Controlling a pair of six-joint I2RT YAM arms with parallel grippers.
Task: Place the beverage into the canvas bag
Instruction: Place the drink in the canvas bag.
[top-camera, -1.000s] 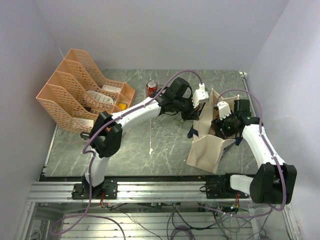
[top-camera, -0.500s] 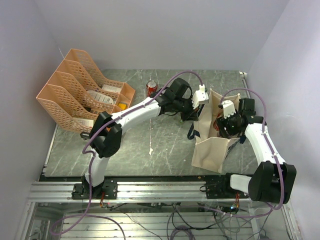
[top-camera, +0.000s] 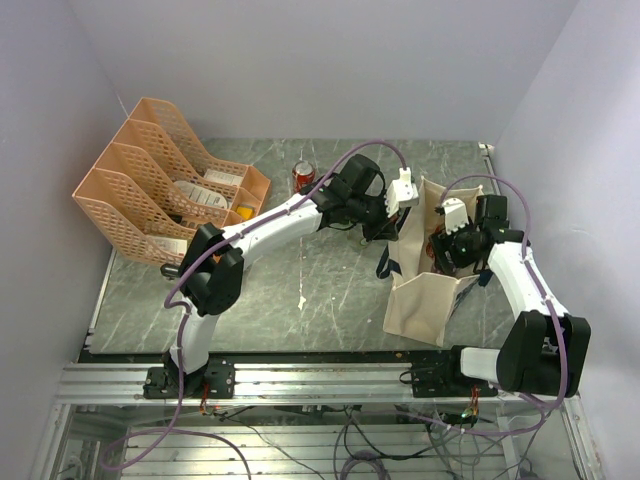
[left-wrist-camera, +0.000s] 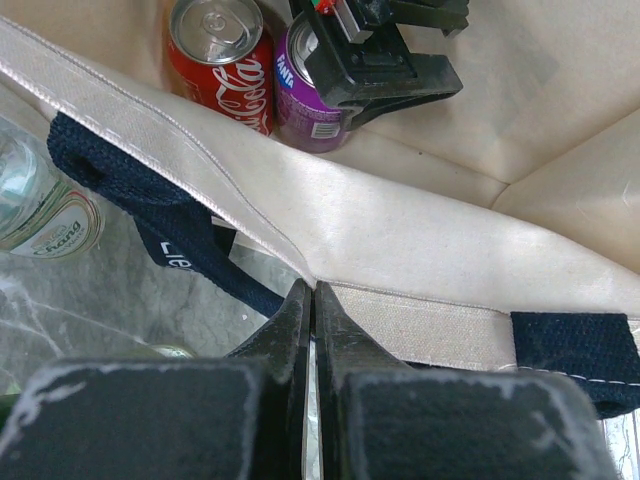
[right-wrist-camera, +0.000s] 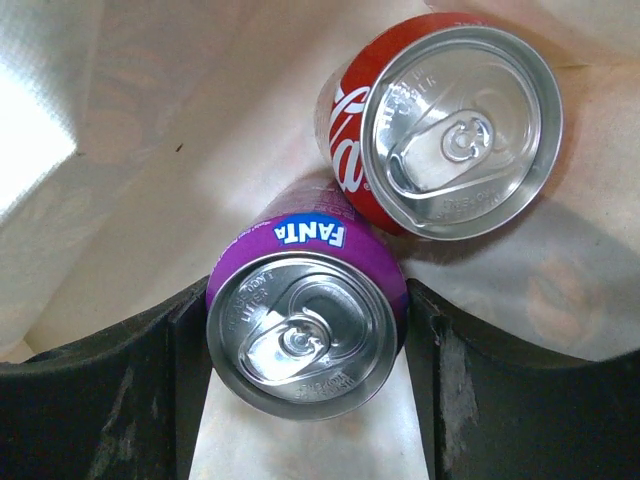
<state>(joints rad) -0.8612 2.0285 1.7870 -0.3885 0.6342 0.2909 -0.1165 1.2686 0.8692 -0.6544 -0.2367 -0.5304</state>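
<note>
The cream canvas bag (top-camera: 420, 300) with navy handles stands at the right of the table. My left gripper (top-camera: 397, 220) is shut on its near rim (left-wrist-camera: 420, 230), fingertips pinched together (left-wrist-camera: 312, 290). My right gripper (top-camera: 447, 250) reaches down inside the bag. Its fingers sit tight on both sides of a purple Fanta can (right-wrist-camera: 300, 340), which stands upright on the bag's bottom; the can also shows in the left wrist view (left-wrist-camera: 300, 100). A red Coca-Cola can (right-wrist-camera: 450, 130) stands in the bag, touching the purple one.
Another red can (top-camera: 303, 176) stands on the table at the back centre. Orange file trays (top-camera: 150, 180) fill the back left. A pale can or bottle marked Chang (left-wrist-camera: 40, 200) lies on the table just outside the bag, by a navy handle (left-wrist-camera: 130, 190).
The bag has gone from leaning left to standing more upright. My right gripper has shifted slightly back and right inside it. The left gripper still holds the rim.
</note>
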